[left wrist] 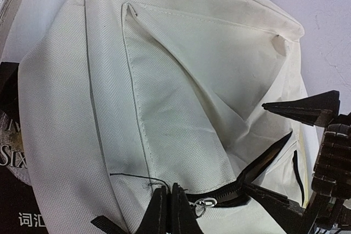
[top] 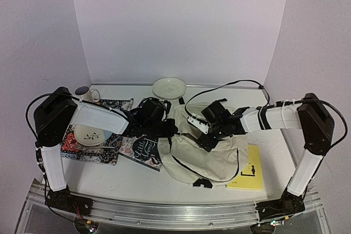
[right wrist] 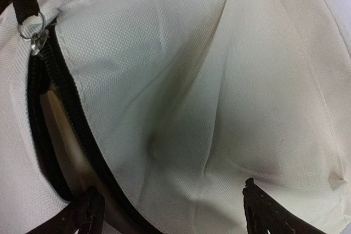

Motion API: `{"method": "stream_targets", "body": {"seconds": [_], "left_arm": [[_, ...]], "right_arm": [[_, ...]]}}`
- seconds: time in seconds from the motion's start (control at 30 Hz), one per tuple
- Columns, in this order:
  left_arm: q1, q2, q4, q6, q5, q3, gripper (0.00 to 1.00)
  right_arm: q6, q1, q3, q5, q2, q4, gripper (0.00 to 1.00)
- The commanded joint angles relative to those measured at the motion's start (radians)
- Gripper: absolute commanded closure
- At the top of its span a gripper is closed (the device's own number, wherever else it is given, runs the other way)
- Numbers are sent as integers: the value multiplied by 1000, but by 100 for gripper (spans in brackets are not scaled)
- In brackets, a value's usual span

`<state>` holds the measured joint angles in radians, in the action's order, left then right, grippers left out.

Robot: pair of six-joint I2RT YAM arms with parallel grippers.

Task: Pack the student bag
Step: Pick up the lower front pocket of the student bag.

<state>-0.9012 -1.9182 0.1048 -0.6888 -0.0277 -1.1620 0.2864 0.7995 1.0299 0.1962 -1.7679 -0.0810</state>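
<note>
The student bag (top: 215,161) lies in the middle of the table, cream fabric with a dark zipper (right wrist: 71,113) partly unzipped. My left gripper (top: 169,130) is shut, pinching the bag (left wrist: 181,97) at the zipper's end, right beside the metal pull ring (left wrist: 201,205). My right gripper (top: 204,140) stands open across the bag's zipper edge. One of its fingers (right wrist: 86,213) sits in the zipper opening, while the other finger (right wrist: 269,212) is outside over the cream fabric (right wrist: 219,80). The same two black fingers (left wrist: 299,110) appear on the right of the left wrist view.
A dark book (top: 143,150) lies left of the bag, a yellow book (top: 250,175) at its right. Further left, a patterned placemat (top: 82,152) carries a small plate (top: 90,134). At the back stand a mug (top: 86,92) and a white plate (top: 169,87).
</note>
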Motion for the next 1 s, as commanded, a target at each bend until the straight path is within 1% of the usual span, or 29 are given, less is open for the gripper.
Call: {"method": "stream_targets", "body": {"seconds": [0.0,0.13,0.3,0.4,0.53,0.6,0.67,0.73,0.83,0.97], "left_arm": [[7,44,25,-13,-9,15,100],[7,45,25,-13,-16,18,100],[7,46,25,-14,-16,19,100],[7,46,25,-14,-18,18,100],[7,52,25,-11,-15,21,100],[7,55,25,-10,-13,24,100],[7,59,25,-4,-11,27,100],[7,65,24,-1,-6,30,100],[7,72,24,7,0,38,100],[7,77,23,16,2,43,100]], "right_arm": [[9,14,39,88,-16,-17,13],[22,14,35,131,-46,-68,14],[40,14,38,53,-70,-97,15],[48,16,38,34,-85,-107,15],[58,16,29,108,-96,-129,19],[58,16,25,159,-92,-146,24],[55,15,21,212,-82,-158,32],[55,15,13,258,-62,-175,43],[58,16,3,295,-22,-196,58],[74,14,0,311,14,-199,71]]}}
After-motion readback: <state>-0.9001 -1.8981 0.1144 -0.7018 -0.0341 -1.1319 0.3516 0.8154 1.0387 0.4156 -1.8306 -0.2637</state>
